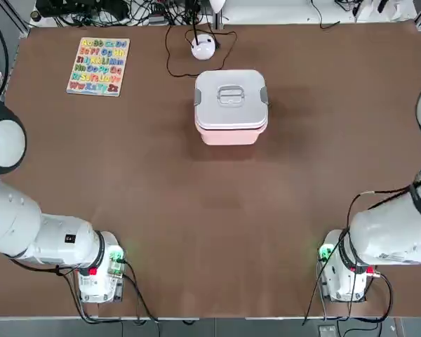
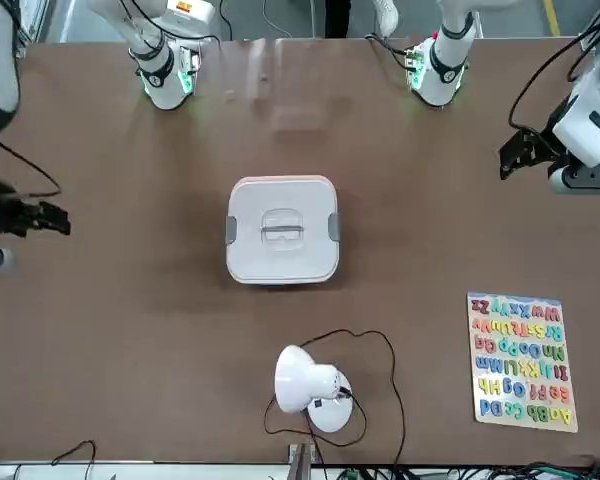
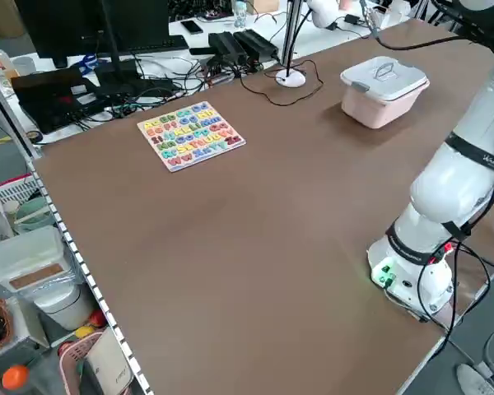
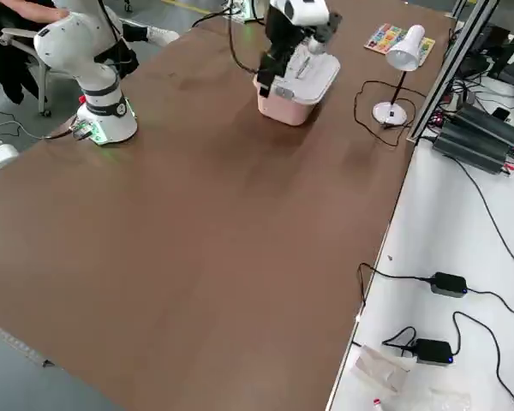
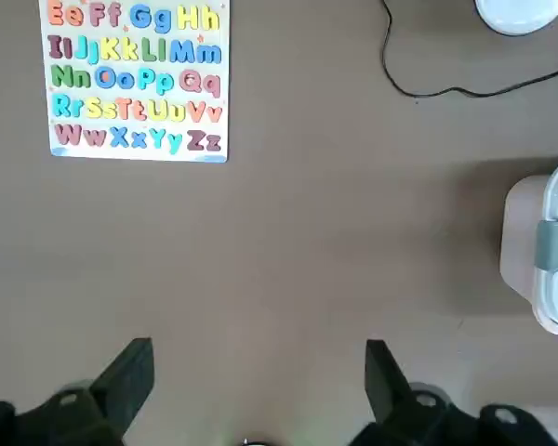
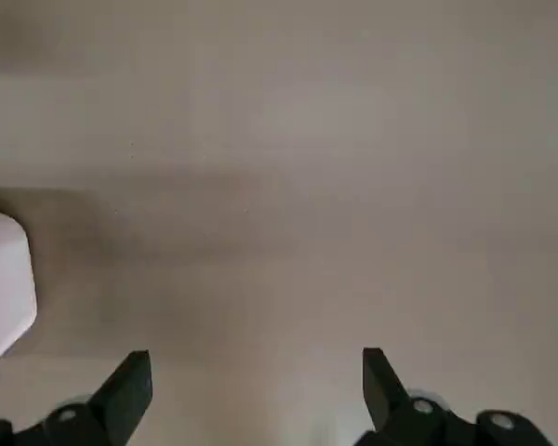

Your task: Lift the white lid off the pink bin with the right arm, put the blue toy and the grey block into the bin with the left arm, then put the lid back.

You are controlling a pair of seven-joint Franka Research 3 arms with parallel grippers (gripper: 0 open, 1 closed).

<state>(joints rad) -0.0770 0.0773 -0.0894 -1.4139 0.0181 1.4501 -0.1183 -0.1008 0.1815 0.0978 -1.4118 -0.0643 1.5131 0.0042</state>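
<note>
The white lid (image 1: 230,97) sits shut on the pink bin (image 1: 230,135) at the middle back of the table, grey clips at its sides. Neither the blue toy nor the grey block shows in any view. My left gripper (image 2: 515,155) hovers open out at the table's left side, well away from the bin; its wrist view shows open fingers (image 5: 130,376) over bare table, with the lid's edge (image 5: 549,246) off to one side. My right gripper (image 2: 50,218) hangs open by the table's right edge, holding nothing, a corner of the lid (image 6: 0,279) just inside its wrist view.
A colourful alphabet puzzle board (image 1: 98,66) lies at the back left. A white desk lamp (image 1: 204,46) with a black cable stands just behind the bin. Both arm bases (image 1: 98,270) stand at the near edge, with bare brown table between them and the bin.
</note>
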